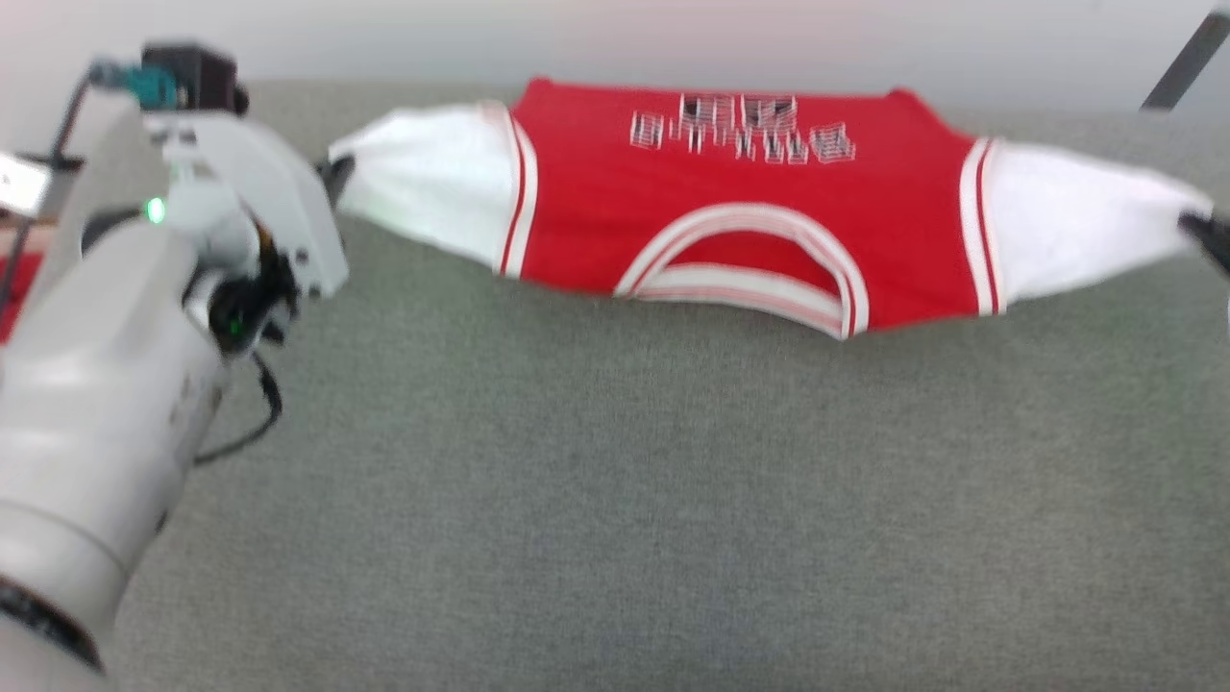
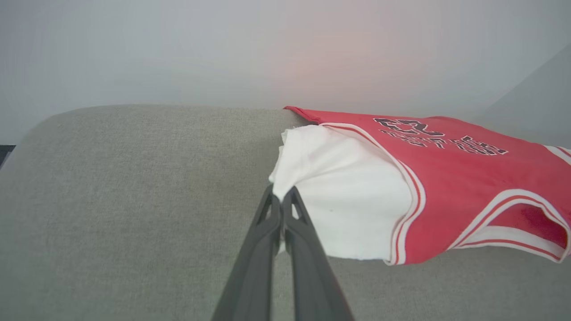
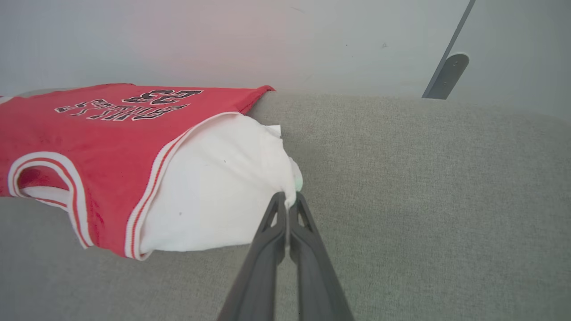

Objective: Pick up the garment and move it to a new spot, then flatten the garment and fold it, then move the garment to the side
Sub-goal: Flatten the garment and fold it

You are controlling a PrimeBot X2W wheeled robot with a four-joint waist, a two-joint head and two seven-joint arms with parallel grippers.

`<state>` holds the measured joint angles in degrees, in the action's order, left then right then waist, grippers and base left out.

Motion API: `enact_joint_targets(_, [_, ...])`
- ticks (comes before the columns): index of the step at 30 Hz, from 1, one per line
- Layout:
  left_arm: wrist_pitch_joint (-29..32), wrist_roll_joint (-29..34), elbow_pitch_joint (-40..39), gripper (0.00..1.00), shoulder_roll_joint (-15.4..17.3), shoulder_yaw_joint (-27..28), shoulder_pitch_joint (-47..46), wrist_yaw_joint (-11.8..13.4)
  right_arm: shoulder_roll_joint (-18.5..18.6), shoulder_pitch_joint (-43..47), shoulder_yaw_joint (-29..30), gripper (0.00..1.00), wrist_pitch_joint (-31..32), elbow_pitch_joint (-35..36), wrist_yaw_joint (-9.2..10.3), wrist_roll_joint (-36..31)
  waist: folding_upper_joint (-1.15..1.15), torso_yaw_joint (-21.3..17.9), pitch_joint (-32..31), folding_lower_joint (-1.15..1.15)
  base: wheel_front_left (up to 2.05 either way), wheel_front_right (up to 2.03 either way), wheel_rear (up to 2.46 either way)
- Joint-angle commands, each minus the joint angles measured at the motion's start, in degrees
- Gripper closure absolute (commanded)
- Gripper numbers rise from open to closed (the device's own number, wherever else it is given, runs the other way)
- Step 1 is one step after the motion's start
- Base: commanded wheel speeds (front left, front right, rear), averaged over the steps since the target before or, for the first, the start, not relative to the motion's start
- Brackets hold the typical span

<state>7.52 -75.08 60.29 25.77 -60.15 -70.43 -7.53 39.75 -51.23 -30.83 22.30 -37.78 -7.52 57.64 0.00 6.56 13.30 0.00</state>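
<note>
Grey woven surface [image 1: 615,500], pale wall [image 1: 615,38] behind. One garment [image 1: 740,221] is held stretched by two grippers: left gripper [image 2: 282,195] and right gripper [image 3: 289,199], both clenched on it.

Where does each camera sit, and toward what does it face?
Head view: on the robot's head, facing forward and down at the red jersey over the grey fabric surface; the left arm shows.
Left wrist view: on the left wrist, facing along the left end effector, shut on a white sleeve, toward the wall.
Right wrist view: on the right wrist, facing along the right end effector, shut on the other white sleeve.
Shared: both wrist views show the black lettering, from opposite ends.
</note>
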Motion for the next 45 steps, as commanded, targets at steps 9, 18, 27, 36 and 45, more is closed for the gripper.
enact_joint_targets(9, [-0.88, 0.11, -11.59, 1.00, 6.34, -2.64, 15.27, 3.52, 4.12, 21.17, 1.32, 1.00, -0.27, 12.31, 0.06, 2.70, 0.00, 0.40, -11.26, 0.00, 0.00, 0.00, 0.00])
enact_joint_targets(18, [0.09, -1.43, -36.86, 1.00, 17.94, -4.54, 30.32, 16.68, 4.65, 40.70, 5.88, 1.00, 1.12, 22.13, 0.06, 1.82, 0.00, 1.12, -12.92, 0.00, 0.00, 0.00, 0.00])
enact_joint_targets(27, [0.47, -4.38, -62.56, 1.00, 31.27, -4.08, 40.31, 32.24, 4.86, 54.23, 15.01, 1.00, 6.67, 30.13, 0.06, 1.58, 0.00, 1.93, -11.90, 0.00, 0.00, 0.00, 0.00])
enact_joint_targets(36, [-0.51, -6.13, -77.33, 1.00, 37.50, -3.10, 44.29, 40.80, 1.95, 61.68, 25.14, 1.00, 13.19, 36.03, 0.06, -0.97, 0.00, 2.56, -9.81, 0.00, 0.00, 0.00, 0.00])
enact_joint_targets(45, [-1.92, -4.53, -78.29, 1.00, 35.85, -3.32, 43.87, 42.41, -4.36, 61.86, 30.65, 1.00, 18.88, 41.01, 0.06, -8.52, 0.00, 2.56, -7.61, 0.00, 0.00, 0.00, 0.00])
